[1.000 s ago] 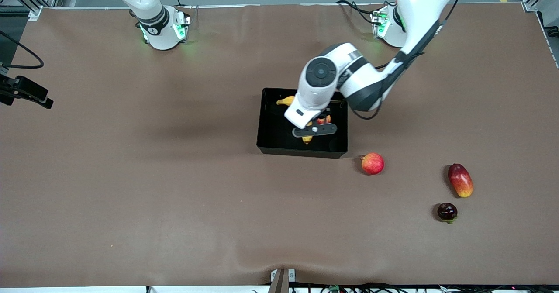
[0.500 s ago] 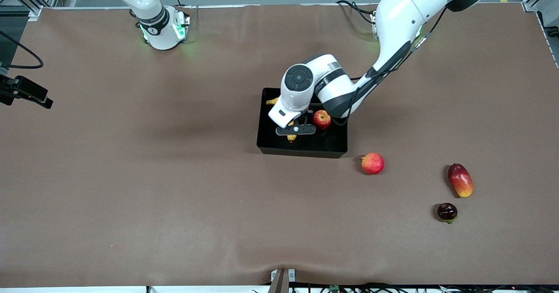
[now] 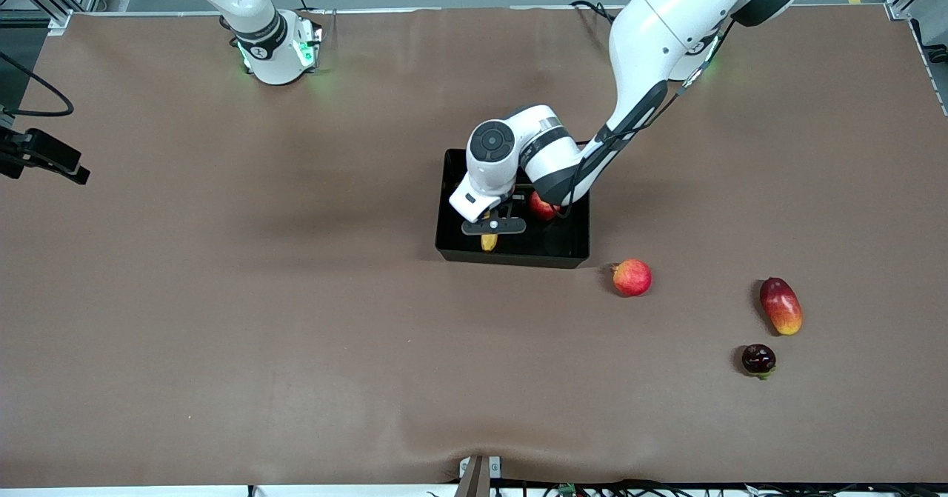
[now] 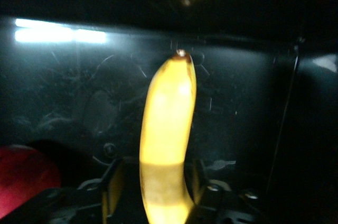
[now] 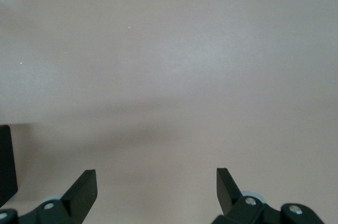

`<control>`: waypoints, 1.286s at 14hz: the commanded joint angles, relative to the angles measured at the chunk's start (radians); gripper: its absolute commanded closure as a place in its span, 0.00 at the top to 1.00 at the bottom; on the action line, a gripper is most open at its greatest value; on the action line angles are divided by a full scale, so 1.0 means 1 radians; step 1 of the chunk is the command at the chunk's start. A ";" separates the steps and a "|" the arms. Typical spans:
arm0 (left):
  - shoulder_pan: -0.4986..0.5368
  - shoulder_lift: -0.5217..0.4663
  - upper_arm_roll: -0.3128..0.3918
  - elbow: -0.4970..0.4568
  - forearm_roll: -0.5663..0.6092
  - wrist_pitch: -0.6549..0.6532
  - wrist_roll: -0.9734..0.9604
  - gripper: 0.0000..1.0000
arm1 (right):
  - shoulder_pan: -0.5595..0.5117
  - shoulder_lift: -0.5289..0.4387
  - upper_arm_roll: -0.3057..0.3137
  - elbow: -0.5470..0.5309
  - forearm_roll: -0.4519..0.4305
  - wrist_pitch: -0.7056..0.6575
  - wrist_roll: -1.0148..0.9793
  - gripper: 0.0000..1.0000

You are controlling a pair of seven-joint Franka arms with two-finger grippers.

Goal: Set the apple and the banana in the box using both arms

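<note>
A: Left gripper (image 3: 491, 227) sits low in the box (image 3: 570, 249), jaws opening around the banana (image 4: 166, 129). Apple (image 3: 541, 207) lies just beside them, already inside.

B: Risk?

A: Releasing carelessly might roll the banana onto the apple. Right gripper (image 5: 157, 189) waits, jaws wide, over bare table (image 5: 169, 65). Pinkish fruit (image 3: 632, 277) and mango (image 3: 780, 305) lie outside, well apart.

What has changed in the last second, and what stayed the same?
The left gripper, now opening around the banana, has carried it across the box toward the right arm's end, uncovering the apple. The three fruits outside the box have not moved, and the right arm waits.
</note>
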 commanded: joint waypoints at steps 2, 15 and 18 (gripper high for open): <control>0.071 -0.131 0.012 0.035 0.024 -0.088 0.012 1.00 | -0.002 0.007 0.005 0.020 -0.013 -0.008 0.001 1.00; 0.597 -0.524 0.001 0.207 -0.150 -0.548 0.570 1.00 | -0.002 0.007 0.005 0.020 -0.005 -0.006 0.003 1.00; 0.686 -0.596 0.010 0.210 -0.245 -0.567 0.761 1.00 | -0.003 0.009 0.005 0.020 -0.011 -0.006 -0.001 1.00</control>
